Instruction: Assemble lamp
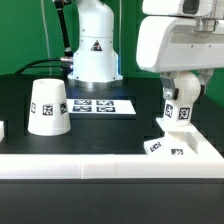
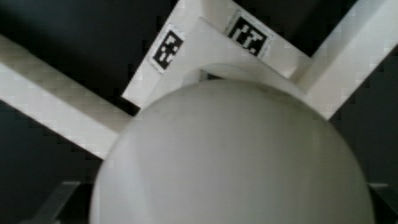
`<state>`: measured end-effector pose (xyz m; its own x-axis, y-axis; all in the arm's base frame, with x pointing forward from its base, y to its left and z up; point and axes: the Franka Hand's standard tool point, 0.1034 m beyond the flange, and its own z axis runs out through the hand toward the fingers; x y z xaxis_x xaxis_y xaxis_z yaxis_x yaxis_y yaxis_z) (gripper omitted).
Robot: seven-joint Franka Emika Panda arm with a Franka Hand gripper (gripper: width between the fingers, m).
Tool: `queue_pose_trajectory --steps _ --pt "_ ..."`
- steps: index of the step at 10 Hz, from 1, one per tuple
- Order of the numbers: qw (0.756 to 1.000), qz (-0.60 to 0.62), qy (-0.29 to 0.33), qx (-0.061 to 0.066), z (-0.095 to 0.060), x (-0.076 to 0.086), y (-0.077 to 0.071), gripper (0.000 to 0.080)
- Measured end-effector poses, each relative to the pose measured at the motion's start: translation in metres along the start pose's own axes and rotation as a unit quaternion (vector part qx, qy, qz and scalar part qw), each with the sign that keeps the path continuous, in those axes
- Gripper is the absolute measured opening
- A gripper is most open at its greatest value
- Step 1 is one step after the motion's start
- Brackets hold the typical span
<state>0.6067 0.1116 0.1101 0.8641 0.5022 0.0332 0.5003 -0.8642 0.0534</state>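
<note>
The flat black table top (image 1: 30,150) is carrying several things — a white plastic truncated-cone shade (image 1: 47,107) with square tags is standing on it toward the exterior view's left, its narrow end up. The thin white marker board (image 1: 103,104) is lying flat farther back, near the white robot pedestal (image 1: 94,50). Toward the exterior view's right, a flat square white base (image 1: 172,147) is lying — beside a white raised border (image 1: 80,166) running along the near edge.

A black counter (image 1: 30,150) fills the exterior view. A white rail (image 1: 70,166) edges its near side. Behind the counter hangs a green backdrop (image 1: 20,30). The marker board (image 1: 103,104) lies flat mid-counter, beyond the rail.
</note>
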Motion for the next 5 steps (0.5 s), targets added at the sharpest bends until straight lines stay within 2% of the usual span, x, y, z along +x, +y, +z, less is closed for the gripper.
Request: queue_pose_trajectory --steps 5 --pt "0.990 0.143 0.000 -0.001 0.0001 -0.0011 0.0029 0.0577"
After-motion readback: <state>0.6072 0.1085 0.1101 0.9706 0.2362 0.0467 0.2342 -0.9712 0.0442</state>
